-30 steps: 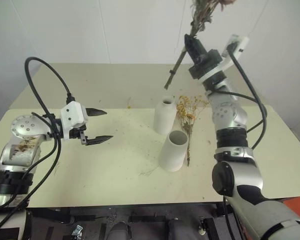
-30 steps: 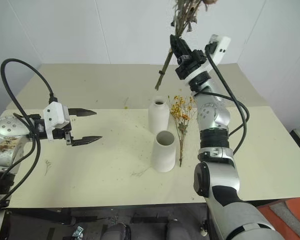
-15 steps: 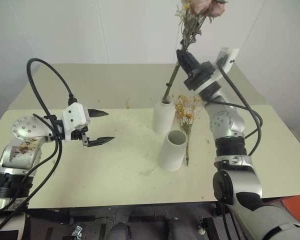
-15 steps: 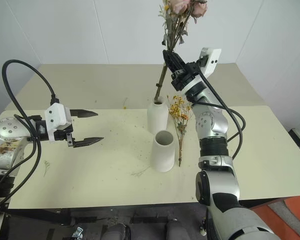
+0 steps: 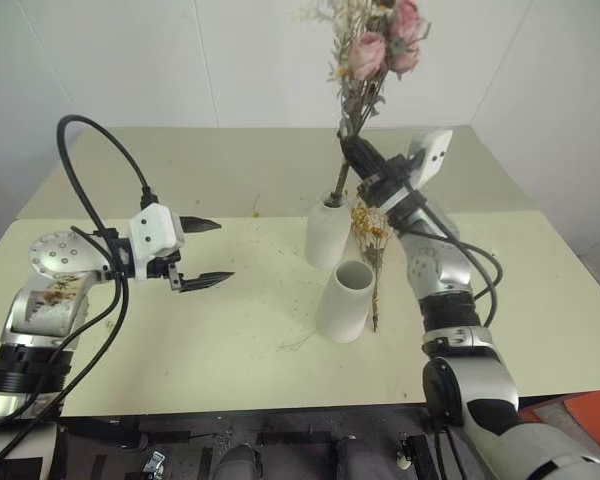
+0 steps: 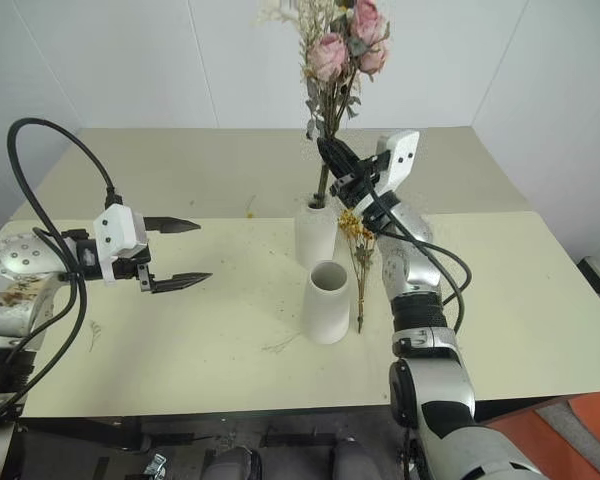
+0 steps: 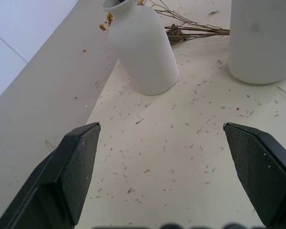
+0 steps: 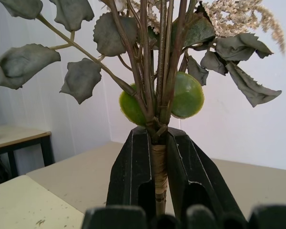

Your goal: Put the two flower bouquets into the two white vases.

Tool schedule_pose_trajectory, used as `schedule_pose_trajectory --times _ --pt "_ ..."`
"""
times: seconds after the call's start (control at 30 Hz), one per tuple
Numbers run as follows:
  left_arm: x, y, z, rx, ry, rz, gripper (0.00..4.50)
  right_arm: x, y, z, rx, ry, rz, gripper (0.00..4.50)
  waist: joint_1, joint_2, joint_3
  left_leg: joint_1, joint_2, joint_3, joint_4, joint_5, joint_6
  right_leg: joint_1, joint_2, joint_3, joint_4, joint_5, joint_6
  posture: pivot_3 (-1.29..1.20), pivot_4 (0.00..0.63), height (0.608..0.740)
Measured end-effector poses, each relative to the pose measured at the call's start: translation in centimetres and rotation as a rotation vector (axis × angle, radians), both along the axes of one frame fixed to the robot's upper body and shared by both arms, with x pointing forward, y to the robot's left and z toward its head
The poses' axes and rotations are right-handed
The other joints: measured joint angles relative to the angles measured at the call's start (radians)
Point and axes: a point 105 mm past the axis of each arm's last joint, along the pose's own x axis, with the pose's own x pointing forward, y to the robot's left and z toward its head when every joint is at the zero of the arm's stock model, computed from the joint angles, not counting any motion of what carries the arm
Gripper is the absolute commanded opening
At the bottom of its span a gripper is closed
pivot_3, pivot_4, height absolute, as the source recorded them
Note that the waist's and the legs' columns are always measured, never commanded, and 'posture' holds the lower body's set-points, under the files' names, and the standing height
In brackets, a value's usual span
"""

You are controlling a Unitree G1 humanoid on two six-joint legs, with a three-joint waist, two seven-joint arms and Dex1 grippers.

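So the right end effector (image 5: 355, 157) is clamped on the stems of the rose bunch (image 5: 372, 55), and the stem ends sit right at the mouth of the bottle vase (image 5: 327, 232), at the far side of the counter (image 5: 230, 330). Risky bit: that neck is narrow, so any sideways drag could tip the vase or snap dry stems. The yellow bunch (image 5: 372, 235) lies flat just right of both vases, touching distance from the wide vase (image 5: 344, 301), which stands nearer. The left end effector (image 5: 201, 252) hangs wide open and empty on the left. How deep the stems sit in the neck is hard to tell.
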Motion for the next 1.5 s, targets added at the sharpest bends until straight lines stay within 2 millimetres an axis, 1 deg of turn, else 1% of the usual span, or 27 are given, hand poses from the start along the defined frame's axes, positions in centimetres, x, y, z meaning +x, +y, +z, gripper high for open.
schedule_pose_trajectory --times 0.03,0.1,0.13,0.27,0.37,0.43,0.47,0.53,0.63,0.77,0.8,0.93,1.07,1.13,1.27,1.4,1.5 --pt "0.0 0.0 0.0 0.000 0.000 0.000 4.50 -0.1 0.1 -0.1 -0.002 -0.002 0.005 0.20 0.000 0.000 0.000 0.000 0.000 0.000 0.000 0.000 0.000 0.000 0.000 0.000 0.000 0.000 0.000 0.00 0.150 0.740" --pt "0.0 0.0 0.0 -0.001 0.000 -0.001 4.50 -0.2 0.2 -0.1 -0.009 -0.012 0.020 0.91 0.000 0.000 0.000 0.000 0.000 0.000 0.000 0.000 0.000 0.000 0.000 0.000 0.000 0.000 0.000 0.00 0.150 0.740" --pt "0.0 0.0 0.0 -0.001 -0.001 -0.001 4.50 -0.3 0.3 -0.1 -0.004 -0.013 0.033 1.11 0.000 0.000 0.000 0.000 0.000 0.000 0.000 0.000 0.000 0.000 0.000 0.000 0.000 0.000 0.000 0.00 0.150 0.740" --pt "0.0 0.0 0.0 -0.001 -0.001 -0.001 4.50 -0.8 0.6 0.0 0.009 -0.018 0.117 2.48 0.000 0.000 0.000 0.000 0.000 0.000 0.000 0.000 0.000 0.000 0.000 0.000 0.000 0.000 0.000 0.00 0.150 0.740" --pt "0.0 -0.1 0.0 -0.002 -0.003 -0.003 4.50 -0.8 0.5 -0.3 -0.024 -0.016 0.113 3.44 0.000 0.000 0.000 0.000 0.000 0.000 0.000 0.000 0.000 0.000 0.000 0.000 0.000 0.000 0.000 0.00 0.150 0.740" --pt "0.0 -0.1 0.0 -0.006 -0.005 -0.005 4.50 -0.9 0.2 -0.6 -0.035 -0.010 0.111 4.22 0.001 0.000 0.000 0.000 0.000 0.000 0.000 0.000 0.000 0.000 0.000 0.000 0.000 0.000 0.000 0.00 0.150 0.740" --pt "0.1 -0.2 0.2 -0.008 -0.010 -0.008 4.50 -1.0 0.2 -0.8 -0.033 -0.003 0.118 4.46 0.001 0.000 0.000 0.000 0.000 0.000 0.000 0.000 0.000 0.000 0.000 0.000 0.000 0.000 0.000 0.00 0.150 0.740" --pt "0.1 -0.3 0.4 -0.008 -0.021 -0.013 4.50 -1.0 0.3 -1.3 -0.063 0.017 0.119 4.46 0.001 0.000 0.000 0.000 0.000 0.000 0.000 0.000 0.000 0.000 0.000 0.000 0.000 0.000 0.000 0.00 0.150 0.740" --pt "0.2 -0.3 0.3 -0.003 -0.019 -0.017 4.50 -0.5 0.6 -2.4 -0.229 0.042 0.063 4.46 0.001 0.000 0.000 0.001 0.000 0.000 0.000 0.000 0.000 0.000 0.000 0.000 0.000 0.000 0.000 0.00 0.150 0.740" --pt "0.4 -0.5 -0.3 0.000 0.001 -0.022 4.50 -0.4 0.4 -2.6 -0.283 0.048 0.019 4.46 0.001 0.000 0.000 0.000 0.000 0.000 0.000 0.000 0.000 0.000 0.000 0.000 0.000 0.000 0.000 0.00 0.150 0.740" --pt "0.4 -0.6 -0.3 0.000 0.001 -0.024 4.50 -0.5 0.0 -2.6 -0.296 0.047 0.002 4.46 0.001 0.000 0.000 0.000 0.000 0.000 0.000 0.000 0.000 0.000 0.000 0.000 0.000 0.000 0.000 0.00 0.150 0.740" --pt "0.5 -0.6 -0.3 -0.001 0.002 -0.024 4.50 -1.3 -2.8 -2.5 -0.336 0.058 -0.061 4.46 0.012 0.000 0.000 -0.001 0.000 0.000 0.000 0.000 0.000 0.000 0.000 0.000 0.000 0.000 0.000 0.00 0.150 0.740" --pt "0.5 -0.6 -0.3 -0.007 0.005 -0.028 4.50 -2.3 -5.3 -1.7 -0.334 0.092 -0.091 4.46 0.017 0.000 0.000 0.000 0.000 0.000 0.000 0.000 0.000 0.000 0.000 0.000 -0.002 0.000 0.000 0.00 0.150 0.740" --pt "0.5 -0.6 -0.3 -0.008 0.002 -0.030 4.50 -2.9 -6.5 -1.7 -0.369 0.129 -0.113 4.46 0.017 0.000 0.000 0.001 0.000 0.000 0.000 0.000 0.000 0.000 0.000 0.000 -0.002 0.000 0.000 0.00 0.150 0.740" --pt "0.6 -0.6 -0.1 -0.011 -0.008 -0.036 4.50 -3.8 -8.5 -2.9 -0.464 0.311 -0.172 4.46 0.022 0.000 0.000 0.001 0.000 0.000 0.001 0.000 0.000 0.000 0.000 0.000 -0.002 0.000 0.000 0.00 0.150 0.740" --pt "0.8 -1.5 0.6 -0.030 -0.031 -0.066 4.50 -5.2 -9.3 -4.7 -0.464 0.483 -0.174 4.46 0.029 0.000 0.000 0.000 0.000 0.000 0.001 0.000 0.000 0.000 0.000 0.000 -0.003 0.000 0.000 0.00 0.150 0.740" --pt "0.8 -1.8 0.7 -0.032 -0.032 -0.075 4.50 -5.8 -10.4 -5.8 -0.459 0.640 -0.196 4.46 0.028 0.000 0.000 0.000 0.000 0.000 0.001 0.000 0.000 0.000 0.000 0.001 -0.003 0.000 0.000 0.00 0.150 0.740"
